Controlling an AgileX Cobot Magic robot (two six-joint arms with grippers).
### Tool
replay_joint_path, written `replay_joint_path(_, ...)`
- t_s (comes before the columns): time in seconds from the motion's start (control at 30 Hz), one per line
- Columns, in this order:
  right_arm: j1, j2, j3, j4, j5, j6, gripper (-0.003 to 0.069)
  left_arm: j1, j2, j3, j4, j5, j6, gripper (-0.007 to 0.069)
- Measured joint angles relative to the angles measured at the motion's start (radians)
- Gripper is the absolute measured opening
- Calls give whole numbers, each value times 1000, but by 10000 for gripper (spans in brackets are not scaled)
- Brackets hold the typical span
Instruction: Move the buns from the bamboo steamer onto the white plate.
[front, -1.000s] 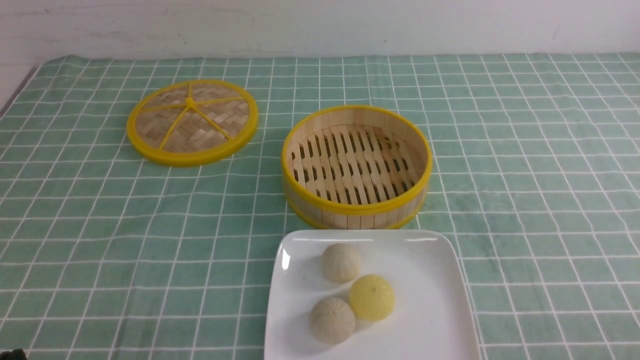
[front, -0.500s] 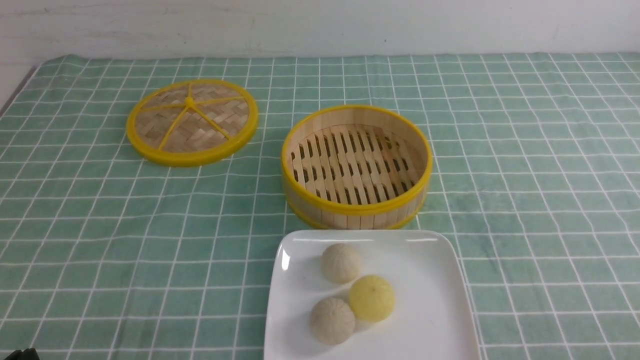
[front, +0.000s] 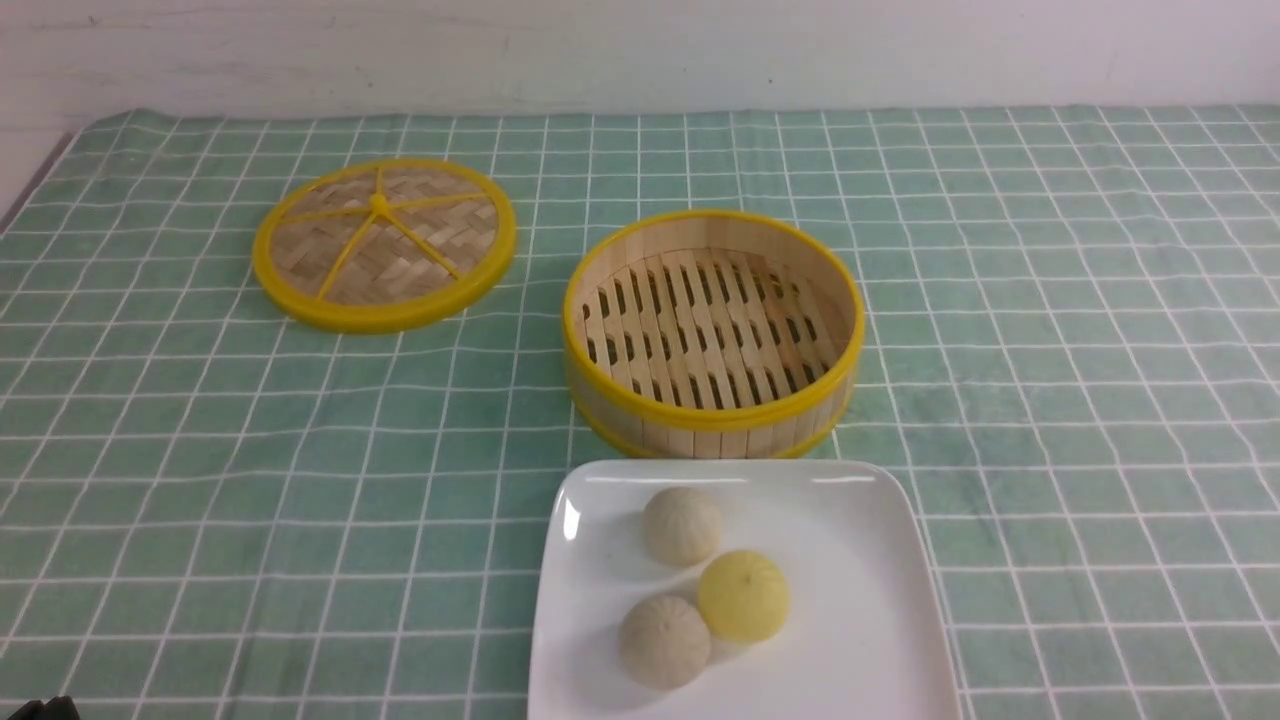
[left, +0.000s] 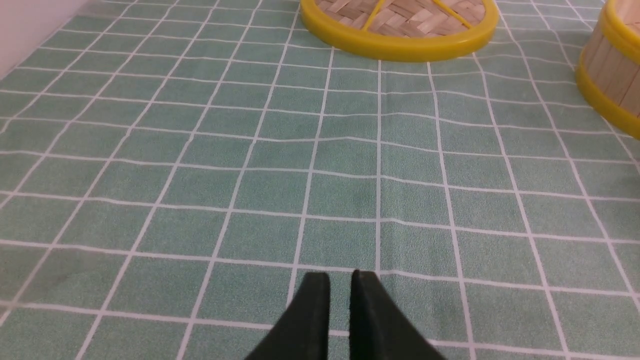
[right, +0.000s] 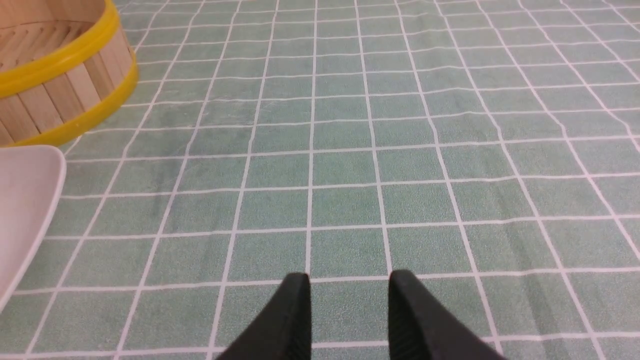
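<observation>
The left tool (left: 340, 290) is seen nearly closed and empty over bare cloth, the steamer (front: 713, 330) empty at centre, the buns (front: 742, 595) on the plate (front: 860, 640) just before it, the right tool (right: 349, 290) parted, empty, slightly nearer.

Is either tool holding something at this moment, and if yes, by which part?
Nothing is held. The left tool is nearly shut and the right tool is open, with only tablecloth between the fingers of each.
</observation>
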Motion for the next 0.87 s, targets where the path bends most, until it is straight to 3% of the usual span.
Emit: replay_joint_path(0.87,0,0,0,0,0,0,240,0,0,0,3,0,-1,127)
